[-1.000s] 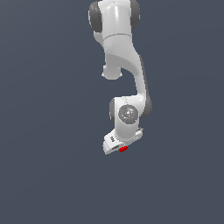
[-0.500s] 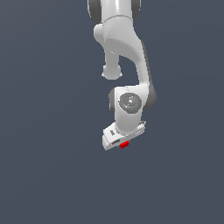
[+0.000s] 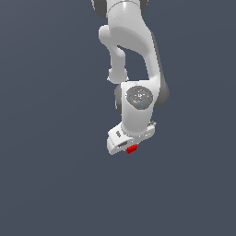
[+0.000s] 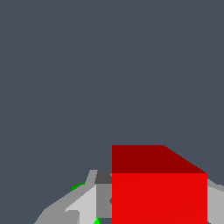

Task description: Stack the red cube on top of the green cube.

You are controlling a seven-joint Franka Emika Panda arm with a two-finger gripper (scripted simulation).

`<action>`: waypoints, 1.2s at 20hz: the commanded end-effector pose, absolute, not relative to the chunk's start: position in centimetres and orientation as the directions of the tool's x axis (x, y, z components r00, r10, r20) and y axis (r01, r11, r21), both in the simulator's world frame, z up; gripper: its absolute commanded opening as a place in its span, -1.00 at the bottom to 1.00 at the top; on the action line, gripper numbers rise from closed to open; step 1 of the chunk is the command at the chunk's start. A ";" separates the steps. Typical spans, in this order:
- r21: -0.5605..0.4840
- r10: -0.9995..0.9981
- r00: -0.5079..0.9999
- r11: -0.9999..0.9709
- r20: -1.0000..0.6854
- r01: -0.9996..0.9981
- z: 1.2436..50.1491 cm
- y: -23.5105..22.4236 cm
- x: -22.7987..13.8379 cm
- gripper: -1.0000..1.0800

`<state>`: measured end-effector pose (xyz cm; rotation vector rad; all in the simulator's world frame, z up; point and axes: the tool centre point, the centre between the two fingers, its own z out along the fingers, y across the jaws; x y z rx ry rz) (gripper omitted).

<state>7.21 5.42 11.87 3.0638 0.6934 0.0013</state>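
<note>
Red cube [image 4: 159,197] clamped in our tool [image 3: 130,146], carried just above green cube [image 4: 77,188], which barely peeks past the fingers. Next we centre over green, lower, let go.

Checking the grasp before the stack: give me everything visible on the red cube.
The red cube is a plain, bright red block with flat, unmarked faces; the wrist view shows a lit front face and a darker top face. It sits between the gripper fingers, which flank it on both sides, so it looks held. In the exterior view only a small red patch shows under the white hand, slightly tilted in the picture. Slivers of the green cube peek out from behind the finger; no contact between the cubes is visible.
</note>
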 end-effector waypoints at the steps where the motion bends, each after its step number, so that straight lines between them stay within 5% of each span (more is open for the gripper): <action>1: 0.000 0.430 0.903 -0.903 0.001 0.430 11.9 5.4 7.2 -1.00; 12: 0.000 0.430 0.903 -0.903 0.001 0.430 11.0 5.6 5.5 -1.00; 24: 0.000 0.430 0.903 -0.903 0.000 0.430 7.9 6.4 -0.4 -1.00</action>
